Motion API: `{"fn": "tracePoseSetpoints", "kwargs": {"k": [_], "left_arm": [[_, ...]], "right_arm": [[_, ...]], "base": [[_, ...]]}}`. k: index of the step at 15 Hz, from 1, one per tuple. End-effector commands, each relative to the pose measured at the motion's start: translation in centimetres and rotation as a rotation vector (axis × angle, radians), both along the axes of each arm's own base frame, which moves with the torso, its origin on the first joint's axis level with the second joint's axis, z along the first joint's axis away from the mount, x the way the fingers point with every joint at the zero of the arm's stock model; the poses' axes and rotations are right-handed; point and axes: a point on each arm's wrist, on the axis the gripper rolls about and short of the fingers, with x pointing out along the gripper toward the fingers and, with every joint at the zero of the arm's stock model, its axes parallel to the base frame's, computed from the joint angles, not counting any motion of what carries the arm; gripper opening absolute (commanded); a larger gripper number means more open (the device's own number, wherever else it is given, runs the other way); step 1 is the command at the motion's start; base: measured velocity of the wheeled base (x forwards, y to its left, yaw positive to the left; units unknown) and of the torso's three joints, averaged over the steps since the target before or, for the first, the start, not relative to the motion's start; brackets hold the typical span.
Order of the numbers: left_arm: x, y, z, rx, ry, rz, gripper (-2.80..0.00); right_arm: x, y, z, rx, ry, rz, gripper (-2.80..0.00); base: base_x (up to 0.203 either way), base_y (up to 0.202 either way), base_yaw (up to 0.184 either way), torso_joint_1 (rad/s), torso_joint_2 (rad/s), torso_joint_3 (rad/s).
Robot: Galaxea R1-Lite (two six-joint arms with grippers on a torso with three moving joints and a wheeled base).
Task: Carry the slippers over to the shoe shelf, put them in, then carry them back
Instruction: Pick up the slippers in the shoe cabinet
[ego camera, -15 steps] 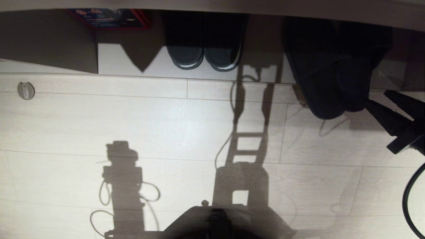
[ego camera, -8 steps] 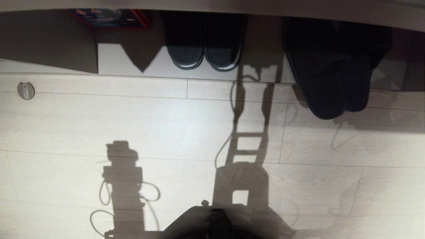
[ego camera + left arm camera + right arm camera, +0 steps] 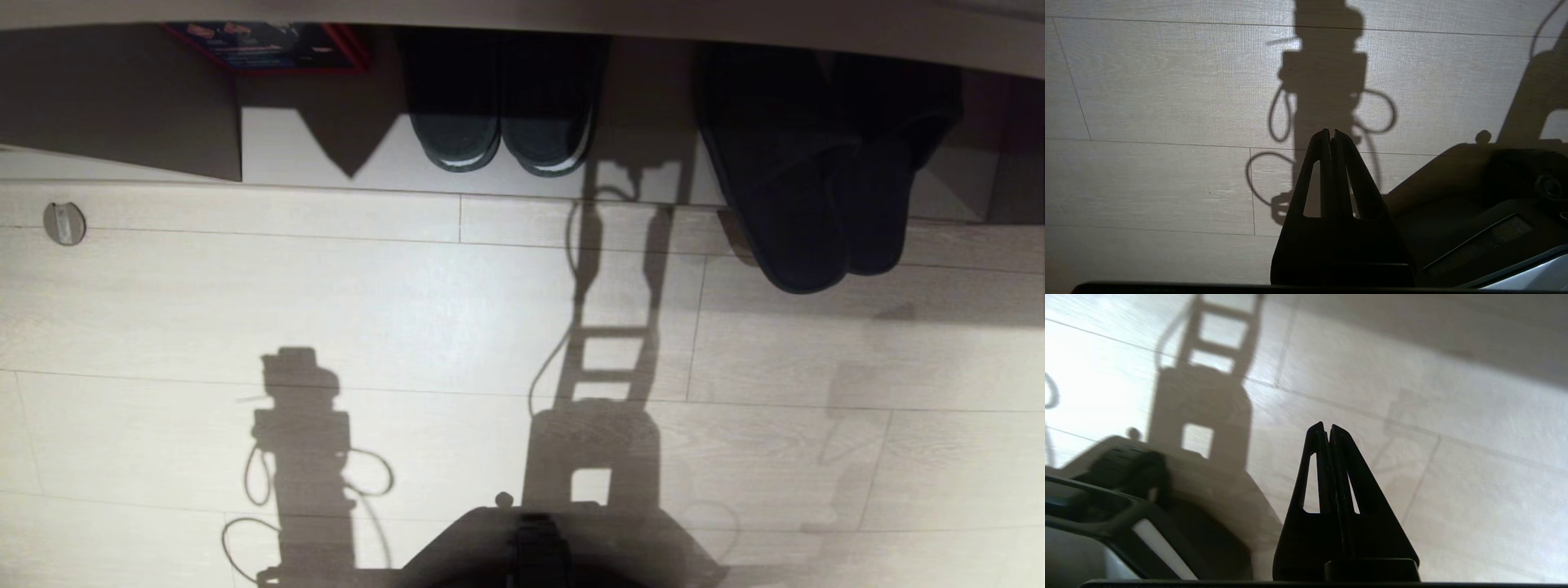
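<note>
The dark blue-grey slippers (image 3: 816, 196) lie side by side in the right bay of the shoe shelf (image 3: 571, 20). Their near rounded ends stick out over the shelf's base onto the floor, and nothing holds them. Neither arm shows in the head view. In the left wrist view my left gripper (image 3: 1331, 131) hangs shut over bare floor, empty. In the right wrist view my right gripper (image 3: 1327, 425) is also shut and empty, above the floor beside my own base (image 3: 1126, 490).
A dark pair with white-edged soles (image 3: 506, 122) stands in the shelf's middle bay, and a red-edged box (image 3: 269, 45) lies further left. A small round disc (image 3: 64, 222) sits on the pale plank floor (image 3: 408, 310). My base (image 3: 539, 547) fills the bottom centre.
My right gripper stood at the head view's right edge beside the slippers a second ago. It has drawn back out of that view, and the slippers have stayed in the shelf.
</note>
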Motion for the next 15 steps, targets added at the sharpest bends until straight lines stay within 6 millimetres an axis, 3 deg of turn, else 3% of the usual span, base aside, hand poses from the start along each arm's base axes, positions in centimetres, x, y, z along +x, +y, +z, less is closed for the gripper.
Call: {"fn": "tracePoseSetpoints", "kwargs": {"k": [1, 4, 15], "left_arm": [[0.0, 0.0, 0.0, 0.000, 0.002, 0.000, -2.80], [0.0, 0.0, 0.0, 0.000, 0.002, 0.000, -2.80], [0.0, 0.0, 0.0, -0.007, 0.004, 0.000, -2.80]], "right_arm": [[0.0, -0.1, -2.2, 0.008, 0.000, -0.046, -2.80], [0.2, -0.3, -3.6, 0.017, 0.130, -0.147, -2.80], [0.2, -0.3, -3.6, 0.062, 0.134, -0.153, -2.80]], "base": [[0.000, 0.000, 0.000, 0.000, 0.00, 0.000], [0.000, 0.000, 0.000, 0.000, 0.00, 0.000], [0.000, 0.000, 0.000, 0.000, 0.00, 0.000]]}}
